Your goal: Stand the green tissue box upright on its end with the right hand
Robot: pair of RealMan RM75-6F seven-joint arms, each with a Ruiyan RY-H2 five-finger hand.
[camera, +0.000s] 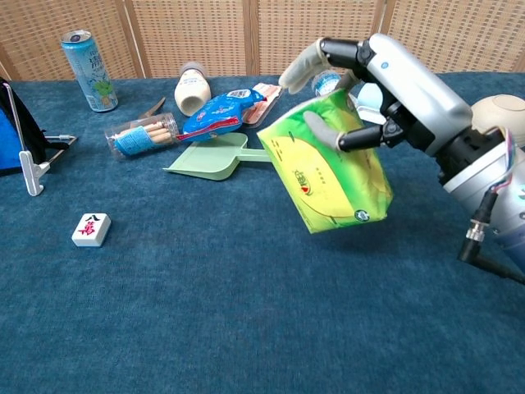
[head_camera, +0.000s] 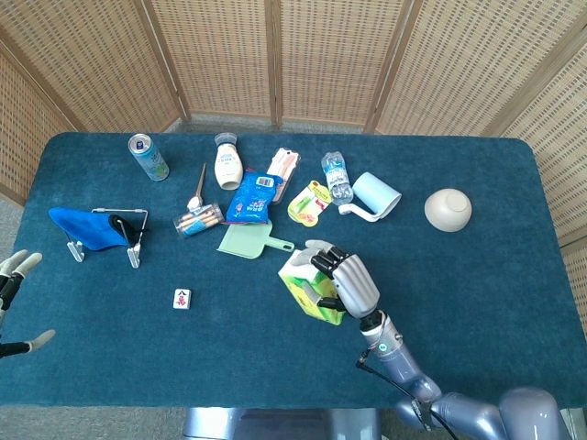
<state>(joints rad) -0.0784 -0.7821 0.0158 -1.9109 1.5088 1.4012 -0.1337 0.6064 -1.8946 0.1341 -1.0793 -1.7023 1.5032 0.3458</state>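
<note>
Right hand [camera: 385, 90] grips the green tissue box [camera: 328, 164], fingers [camera: 316, 57] over its top edge, thumb on the front face. Box hangs tilted below the fingers, long axis leaning, lower end toward the table [camera: 205, 312]. Risk: release while tilted would probably topple it. Left hand [head_camera: 11, 302] idle, fingers apart.

Table cover [camera: 205, 328]: blue cloth, matt, napped.
Tissue box [camera: 328, 168]: glossy green soft plastic wrap.
Right hand [camera: 394, 78]: smooth silver shell.
Screen [head_camera: 321, 55]: woven cane, wood frames.

Blue table [head_camera: 477, 275] — can [head_camera: 148, 157], bowl [head_camera: 448, 209], mahjong tile [head_camera: 182, 298], dustpan [head_camera: 249, 241] etc
</note>
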